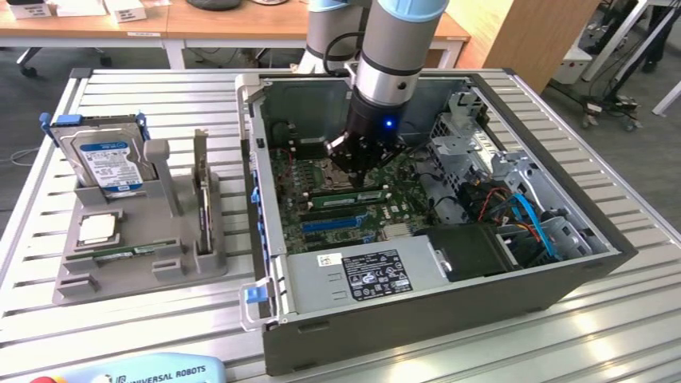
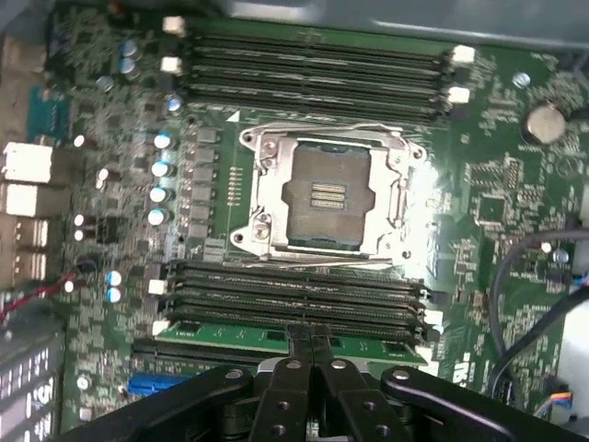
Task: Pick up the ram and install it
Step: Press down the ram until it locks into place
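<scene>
The ram (image 2: 230, 332), a long green stick, lies lengthwise in a memory slot of the motherboard (image 2: 515, 184) beside the open processor socket (image 2: 327, 198). My gripper (image 2: 311, 341) is shut, its two black fingers (image 2: 300, 343) pressed together with their tips on the stick's upper edge near its middle. From the exterior view, the gripper (image 1: 359, 171) reaches straight down into the open computer case (image 1: 426, 307), just above the ram (image 1: 349, 195). A second green stick (image 1: 130, 254) lies in the grey holder on the exterior view's left.
The grey holder (image 1: 64, 283) also carries a silver hard drive (image 1: 107, 159) with a blue label and a square silver processor chip (image 1: 98, 229). Inside the case are cables (image 1: 532, 219), a drive cage (image 1: 468, 136) and the power supply (image 1: 362, 275). Several empty memory slots (image 2: 313, 64) flank the socket.
</scene>
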Controlling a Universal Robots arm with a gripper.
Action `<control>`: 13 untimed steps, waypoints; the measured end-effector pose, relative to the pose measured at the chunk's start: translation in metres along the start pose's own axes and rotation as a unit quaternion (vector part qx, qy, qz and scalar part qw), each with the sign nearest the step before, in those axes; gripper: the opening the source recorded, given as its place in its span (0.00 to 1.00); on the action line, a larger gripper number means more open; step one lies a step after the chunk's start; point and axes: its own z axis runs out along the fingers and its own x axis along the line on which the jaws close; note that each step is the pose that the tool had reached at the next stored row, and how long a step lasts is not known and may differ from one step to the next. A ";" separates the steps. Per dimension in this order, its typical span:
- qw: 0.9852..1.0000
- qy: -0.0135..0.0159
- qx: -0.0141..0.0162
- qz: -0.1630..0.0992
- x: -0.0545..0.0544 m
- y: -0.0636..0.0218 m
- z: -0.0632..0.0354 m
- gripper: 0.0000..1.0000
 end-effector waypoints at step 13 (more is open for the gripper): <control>1.000 0.000 0.000 0.019 0.000 0.0000 0.0002 0.10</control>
